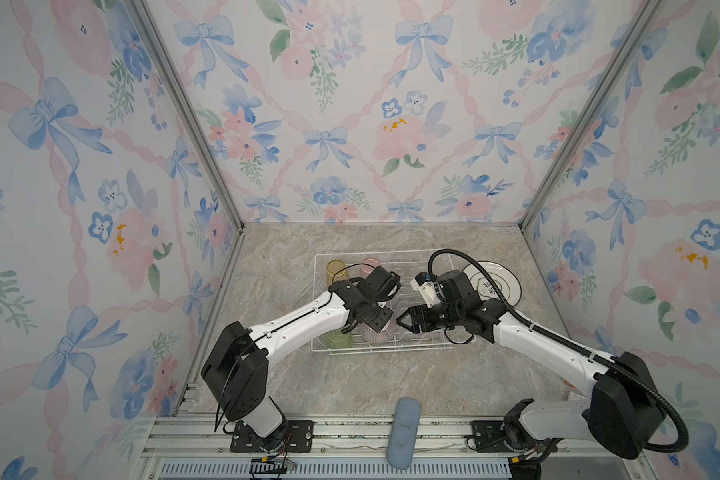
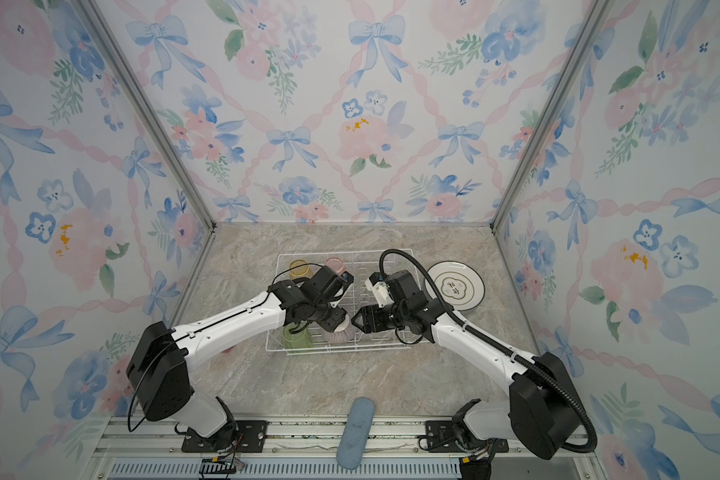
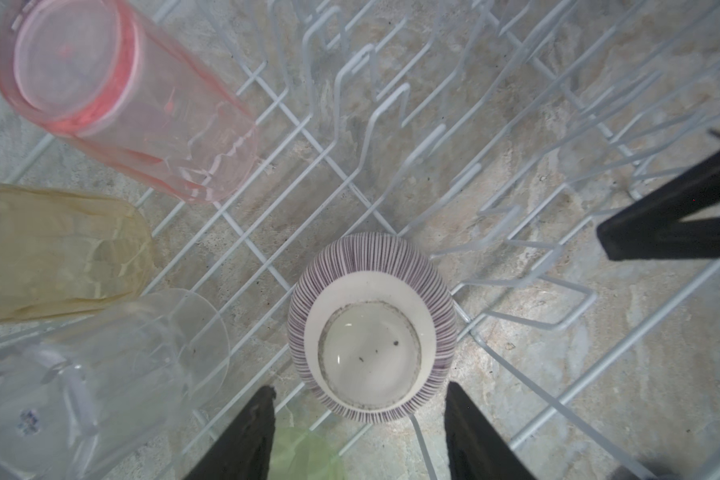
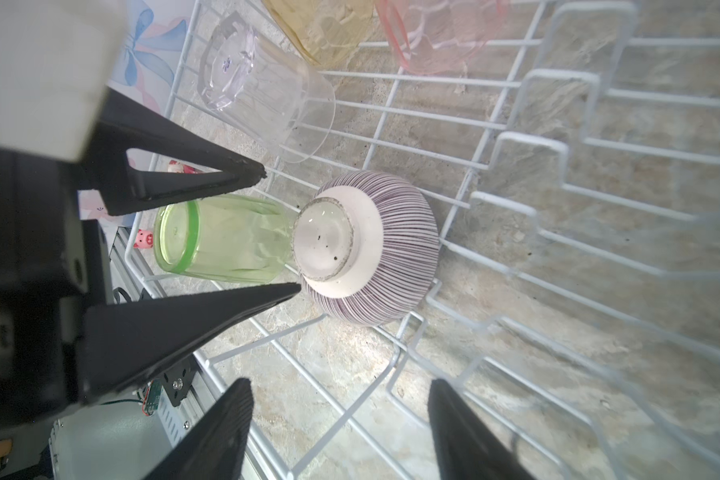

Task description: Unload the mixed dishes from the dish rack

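Observation:
The white wire dish rack stands mid-table. An upside-down striped bowl rests on its grid floor beside the green tumbler. The clear tumbler, yellow tumbler and pink tumbler also stand inverted in the rack. My left gripper hangs open just above the bowl, its fingers on either side without touching it. To the bowl's right, my right gripper is open and empty over the plate prongs. A dark-rimmed white plate lies flat on the table right of the rack.
The marble tabletop is enclosed by floral walls on three sides. A blue-grey pad lies across the front rail. Upright plate prongs fill the rack's right half. The right arm's black cable arches over the plate.

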`<state>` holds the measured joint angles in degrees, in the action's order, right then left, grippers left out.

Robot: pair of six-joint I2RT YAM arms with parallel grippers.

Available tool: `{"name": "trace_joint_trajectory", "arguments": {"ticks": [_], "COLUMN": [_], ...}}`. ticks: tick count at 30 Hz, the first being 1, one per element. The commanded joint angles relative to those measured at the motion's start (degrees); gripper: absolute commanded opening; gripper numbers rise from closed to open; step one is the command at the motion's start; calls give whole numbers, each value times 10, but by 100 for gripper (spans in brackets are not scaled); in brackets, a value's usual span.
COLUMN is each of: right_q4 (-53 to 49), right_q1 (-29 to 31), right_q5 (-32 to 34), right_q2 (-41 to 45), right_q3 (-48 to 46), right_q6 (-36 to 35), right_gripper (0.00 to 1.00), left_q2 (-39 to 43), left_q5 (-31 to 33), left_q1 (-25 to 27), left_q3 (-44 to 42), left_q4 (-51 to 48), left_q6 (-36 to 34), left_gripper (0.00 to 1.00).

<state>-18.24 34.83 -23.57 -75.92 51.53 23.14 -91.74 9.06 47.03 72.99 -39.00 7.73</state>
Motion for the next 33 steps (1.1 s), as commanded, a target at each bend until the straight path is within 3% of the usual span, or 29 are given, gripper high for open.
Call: {"name": "trace_joint_trajectory", "arguments": {"ticks": [1, 16, 27, 33], "right_q4": [-34, -52, -49, -44], "right_q1": [-16, -70, -72, -72], "right_q5": [13, 16, 14, 14], "right_q2": [29, 100, 97, 92], "right_q3": [14, -12, -12, -14], "right_q6": [-17, -18, -19, -15], "right_gripper": [70, 70, 70, 70], "left_q2": [-31, -83, -96, -96], "left_q5": [18, 3, 3, -14], "left_q1": [8, 6, 0, -11], "left_q3": [19, 50, 48, 47], "left_q4": [-35, -43, -58, -58], "left_q6": [-17, -8, -2, -1], "left_gripper": [63, 65, 61, 52]}}
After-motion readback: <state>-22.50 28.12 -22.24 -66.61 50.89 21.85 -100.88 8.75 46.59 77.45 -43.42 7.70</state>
